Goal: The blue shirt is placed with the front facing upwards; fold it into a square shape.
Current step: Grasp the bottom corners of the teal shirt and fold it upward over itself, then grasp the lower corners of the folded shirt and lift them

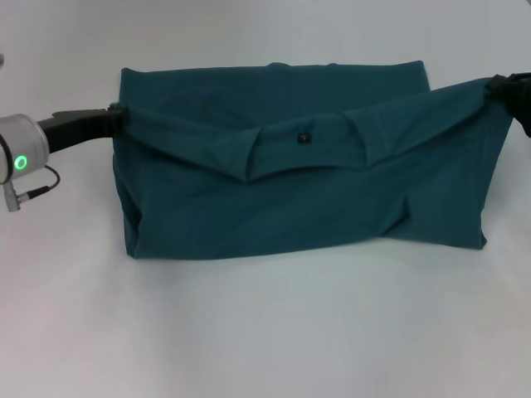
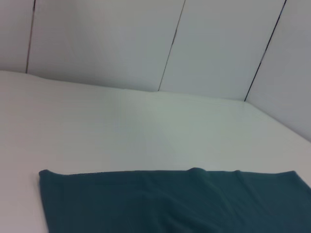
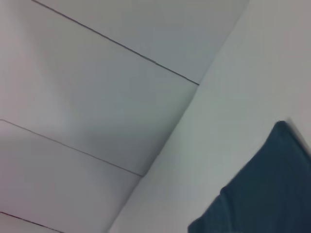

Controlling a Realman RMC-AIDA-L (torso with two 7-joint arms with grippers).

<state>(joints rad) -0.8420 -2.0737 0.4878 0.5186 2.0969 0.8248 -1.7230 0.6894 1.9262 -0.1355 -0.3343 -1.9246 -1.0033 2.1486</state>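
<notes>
Two grippers hold up the top edge of the shirt.

The left gripper (image 1: pixel 116 118) is pinched shut on the left end of the blue shirt (image 1: pixel 290 199). The right gripper (image 1: pixel 500 87) is pinched shut on the right end. Between them the collar edge hangs in a droop, lifted off the rest. The shirt lies on the white table (image 1: pixel 265 332), long from side to side. Each arm has its own end. No boxes or bins here.
</notes>
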